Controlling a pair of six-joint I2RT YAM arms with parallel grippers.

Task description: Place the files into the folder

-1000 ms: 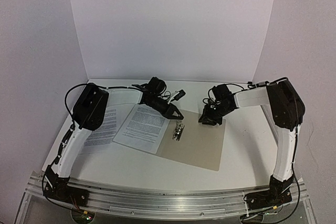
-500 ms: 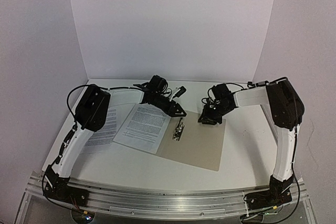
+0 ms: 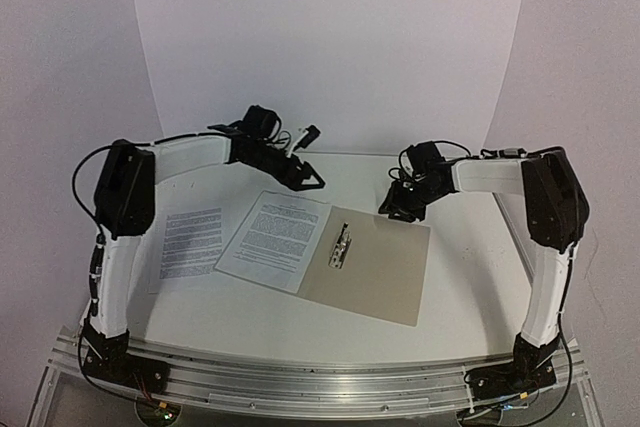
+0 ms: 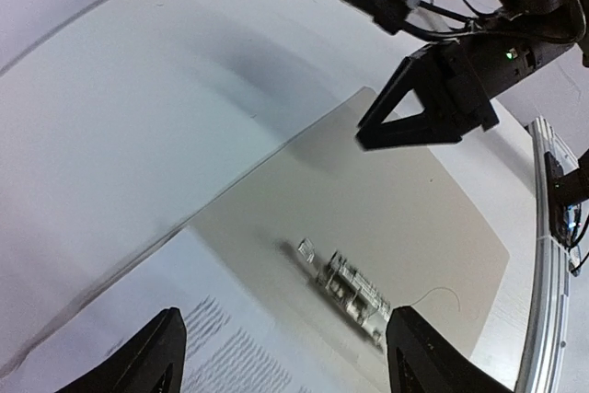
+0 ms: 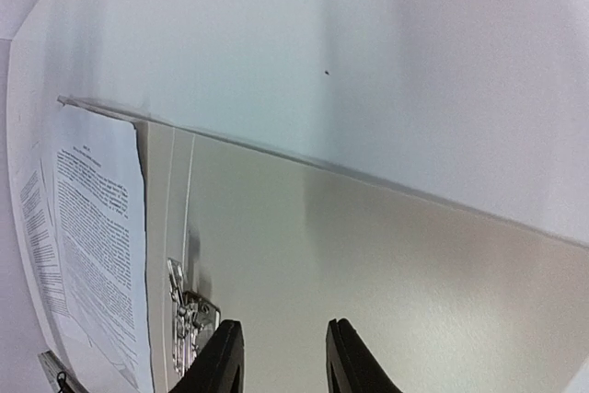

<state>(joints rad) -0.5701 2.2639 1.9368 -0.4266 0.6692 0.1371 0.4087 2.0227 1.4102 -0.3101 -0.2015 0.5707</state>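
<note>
Spreading across the view from above, the white table (image 3: 470, 247) carries the open beige folder (image 3: 385, 272), which lies flat from the middle toward 4 o'clock. One printed sheet (image 3: 275, 239) rests at the folder's 9 o'clock side, its right edge overlapping the folder's left margin. The second sheet (image 3: 190, 242) lies flat on the table farther out toward 9 o'clock, just beside the first.

The left gripper (image 3: 312, 181) hangs above the table at about 11 o'clock from the folder, well off the paper, its jaws spread wide with nothing between them (image 4: 285, 356). The right gripper (image 3: 400, 209) sits over the folder's far corner at 1 o'clock; its jaws stand a narrow gap apart and pinch nothing (image 5: 281, 356).

The small metal clip (image 3: 342, 247) sits inside the folder near its left edge, just right of the first sheet.
</note>
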